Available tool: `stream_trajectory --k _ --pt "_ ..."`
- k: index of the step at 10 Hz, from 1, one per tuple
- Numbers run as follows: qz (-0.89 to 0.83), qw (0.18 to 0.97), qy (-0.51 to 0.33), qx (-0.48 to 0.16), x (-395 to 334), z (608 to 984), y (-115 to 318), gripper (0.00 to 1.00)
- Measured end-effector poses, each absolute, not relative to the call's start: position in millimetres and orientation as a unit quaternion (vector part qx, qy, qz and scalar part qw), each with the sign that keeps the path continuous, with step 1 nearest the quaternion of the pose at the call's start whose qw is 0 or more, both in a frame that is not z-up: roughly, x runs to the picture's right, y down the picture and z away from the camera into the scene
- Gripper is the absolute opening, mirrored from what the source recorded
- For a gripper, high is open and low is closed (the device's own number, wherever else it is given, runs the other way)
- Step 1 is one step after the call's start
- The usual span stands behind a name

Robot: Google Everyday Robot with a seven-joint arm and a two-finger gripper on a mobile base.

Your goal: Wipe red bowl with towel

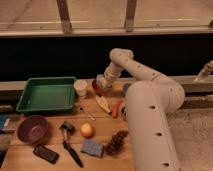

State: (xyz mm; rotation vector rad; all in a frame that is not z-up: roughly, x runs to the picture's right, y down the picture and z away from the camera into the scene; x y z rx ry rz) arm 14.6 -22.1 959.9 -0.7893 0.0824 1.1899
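A small red bowl [96, 89] sits at the back of the wooden table, between a white cup [80, 87] and the arm. My gripper [103, 83] is right over the bowl's right side, low and touching or nearly touching it. A pale patch at the gripper may be the towel, but I cannot tell. No other towel shows. The white arm [145, 100] reaches in from the right.
A green tray [46, 94] stands at the back left. A purple bowl [32, 129], a black phone [46, 154], a brush [70, 145], an orange [87, 130], a blue sponge [92, 147], a pine cone [116, 142], a banana [103, 104] and a carrot [116, 107] lie on the table.
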Motion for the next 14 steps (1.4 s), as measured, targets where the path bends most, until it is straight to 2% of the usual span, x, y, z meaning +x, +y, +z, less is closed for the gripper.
stream_trajectory --k 3,6,10,14 --pt "0.551 0.754 0.048 -0.353 20.3 982.5 -38.6 0.00" --pt "0.544 0.753 0.039 -0.369 -0.4 990.1 -34.8 0.00" --pt "0.534 0.734 -0.004 -0.419 -27.9 964.9 -9.8 0.00" --pt "0.533 0.735 -0.001 -0.419 -14.8 943.5 -0.3 0.00"
